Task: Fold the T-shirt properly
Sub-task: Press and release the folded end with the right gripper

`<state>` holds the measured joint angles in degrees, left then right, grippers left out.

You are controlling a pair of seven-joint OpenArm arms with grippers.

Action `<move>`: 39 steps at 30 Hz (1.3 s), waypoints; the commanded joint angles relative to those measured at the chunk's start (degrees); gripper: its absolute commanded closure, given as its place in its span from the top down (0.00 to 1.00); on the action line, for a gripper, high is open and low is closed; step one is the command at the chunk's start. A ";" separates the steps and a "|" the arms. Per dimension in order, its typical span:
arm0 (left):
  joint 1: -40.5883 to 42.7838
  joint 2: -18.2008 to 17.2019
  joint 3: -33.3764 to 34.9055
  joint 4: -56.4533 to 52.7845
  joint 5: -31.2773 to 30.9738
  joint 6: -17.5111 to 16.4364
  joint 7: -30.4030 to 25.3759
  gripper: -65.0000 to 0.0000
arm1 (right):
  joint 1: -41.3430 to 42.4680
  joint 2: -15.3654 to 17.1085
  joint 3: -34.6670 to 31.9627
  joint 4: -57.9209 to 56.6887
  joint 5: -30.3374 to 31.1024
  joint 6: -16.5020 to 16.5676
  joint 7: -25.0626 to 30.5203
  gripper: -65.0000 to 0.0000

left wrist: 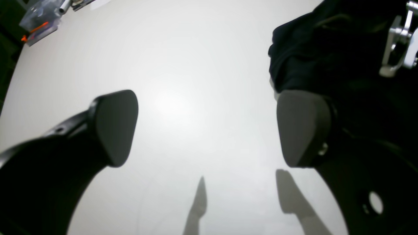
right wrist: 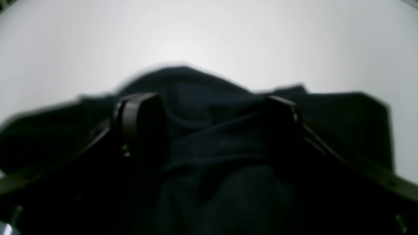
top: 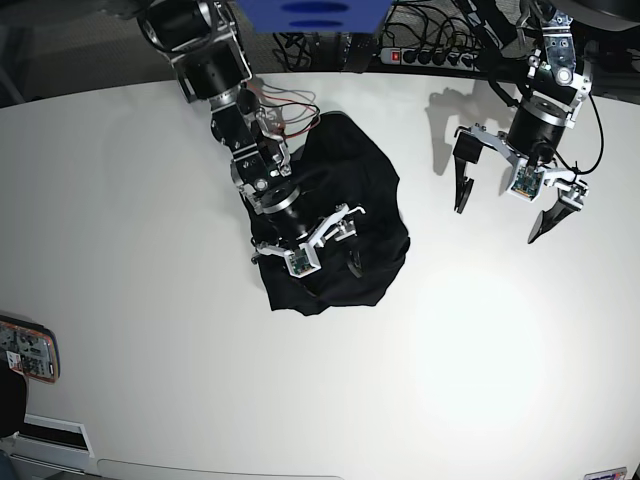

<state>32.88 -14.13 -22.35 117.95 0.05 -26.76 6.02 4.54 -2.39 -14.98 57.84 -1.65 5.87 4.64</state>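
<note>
The T-shirt (top: pixel 350 200) is a plain black garment lying crumpled in a heap on the white table (top: pixel 150 200). My right gripper (top: pixel 310 265) hangs low over the heap's near part, open, with its fingers astride a ridge of cloth. In the right wrist view the right gripper (right wrist: pixel 212 130) has dark folds of the T-shirt (right wrist: pixel 212 98) between and under its fingers. My left gripper (top: pixel 497 222) is open above bare table, to the right of the shirt. In the left wrist view the left gripper (left wrist: pixel 209 130) holds nothing, and the T-shirt (left wrist: pixel 310 49) lies beyond its right finger.
A phone-like object (top: pixel 28 350) lies at the table's left edge. A power strip (top: pixel 420 55) and cables run along the far edge. A clear bag with orange parts (left wrist: pixel 39 23) sits at a table corner. Metal parts of the right arm (left wrist: pixel 398 42) show over the shirt.
</note>
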 commanded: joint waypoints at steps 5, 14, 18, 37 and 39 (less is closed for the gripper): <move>-0.05 -0.33 -0.20 1.04 -0.80 0.26 -1.41 1.00 | 0.61 -0.02 0.08 -22.11 0.46 0.15 -0.03 0.70; 0.22 -0.33 -0.20 0.95 -0.80 0.26 -1.41 1.00 | 6.32 -0.02 0.17 -24.57 0.46 0.07 7.97 0.70; 0.39 -0.33 -0.20 0.95 -0.80 0.26 -1.41 1.00 | 3.60 -0.11 0.08 -14.28 0.46 0.07 6.83 0.70; 0.48 -0.24 5.25 0.95 -0.89 0.26 -1.41 1.00 | -3.52 -0.11 0.17 37.32 0.46 0.07 -31.33 0.70; 0.65 -0.24 8.85 0.95 -0.80 0.26 -1.32 1.00 | -3.44 -0.11 0.17 39.78 0.55 0.07 -35.46 0.70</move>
<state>33.36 -14.13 -13.34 117.95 0.08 -26.81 6.17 -0.03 -2.04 -14.83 96.23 -1.58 5.96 -32.88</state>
